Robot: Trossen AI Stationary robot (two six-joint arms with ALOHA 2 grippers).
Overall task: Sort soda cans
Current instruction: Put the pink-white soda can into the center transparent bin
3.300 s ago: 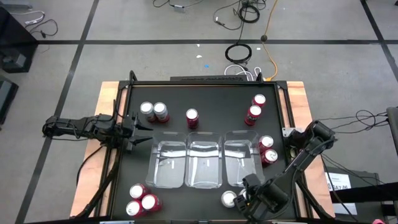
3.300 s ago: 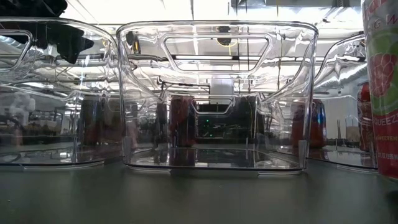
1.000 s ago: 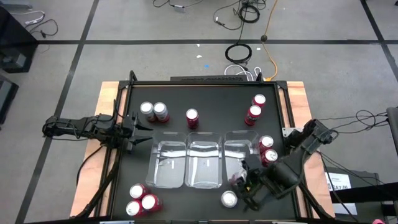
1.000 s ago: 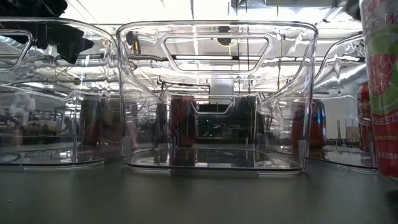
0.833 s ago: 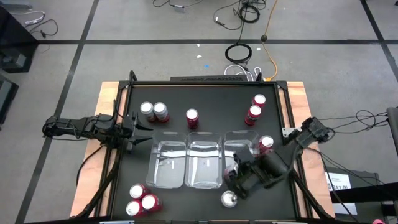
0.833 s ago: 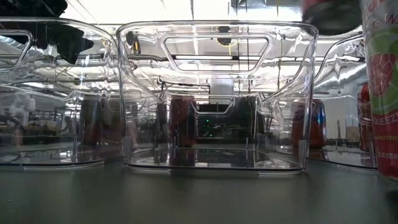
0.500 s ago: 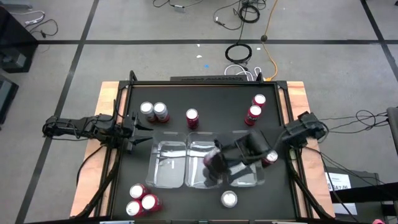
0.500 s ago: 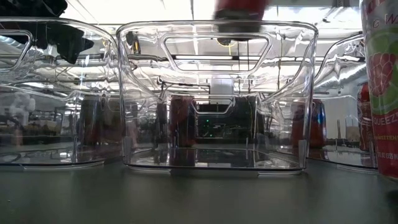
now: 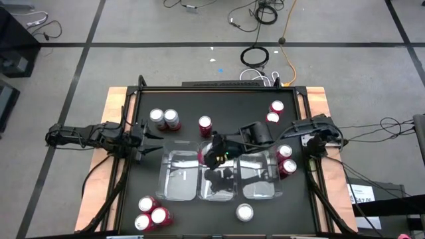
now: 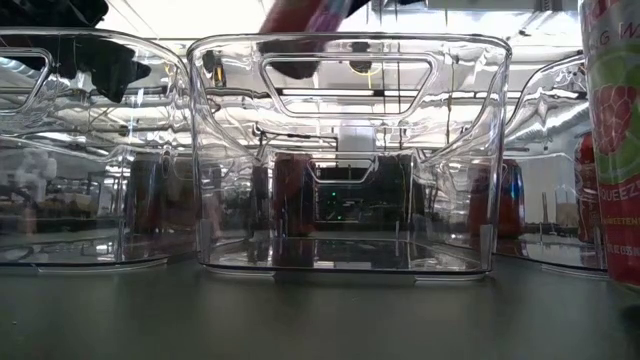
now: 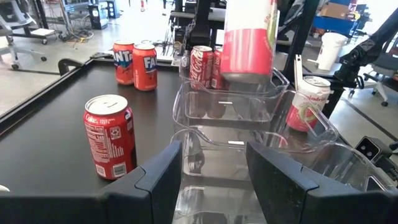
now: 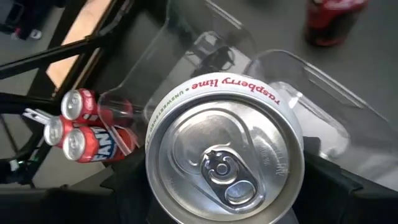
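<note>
Ok so right now I've got the right gripper [image 9: 211, 154] reached way across from the right side, hanging over the far end of the three clear trays [image 9: 199, 192], roughly above the wall between the left and middle one. Its jaws are clamped on a raspberry lime can [image 12: 225, 158]. The right wrist view is basically all silver lid, and the left wrist view shows its red-and-white body held up in the air above the tray rims. All three trays look empty to me.

The left gripper [image 11: 211, 171] is parked at the left edge of the surface, jaws apart and holding nothing.

The rest of the cans are scattered: a pair far left [image 9: 164, 118], one red can [image 9: 205, 124] just beyond the trays, three bunched near left [image 9: 150, 214], a few along the right side [image 9: 285, 159], and a silver-topped one [image 9: 245, 212] near the front.

What worries me: the held can sits right over a divider. If I let go here it could clip a rim, tip, or land in the wrong tray. The arm is also stretched far out, so coming down crooked might shove a light tray sideways.
</note>
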